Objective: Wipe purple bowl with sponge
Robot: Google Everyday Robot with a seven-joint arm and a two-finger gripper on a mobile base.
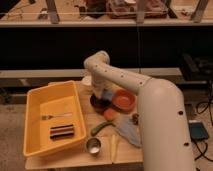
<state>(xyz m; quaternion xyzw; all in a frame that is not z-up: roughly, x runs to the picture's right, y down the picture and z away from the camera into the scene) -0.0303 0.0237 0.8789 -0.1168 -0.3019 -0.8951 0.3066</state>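
Gripper: low over bowl; I couldn't tell its grasp.
Sponge: pale block beside gripper.
Risk: a hard wipe could have skidded the bowl right into the orange bowl.

No words, labels or numbers I can read anywhere; my pincer is down at the purple bowl.

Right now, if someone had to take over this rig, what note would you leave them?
Claw: down over the purple bowl, which sits mid-table just left of the orange bowl.
Sponge: pale blue-grey block at the claw, above the bowl's right side; contact with the bowl cannot be told.
Done: sponge is at the bowl.
Left: probably the wiping itself, then lifting clear.
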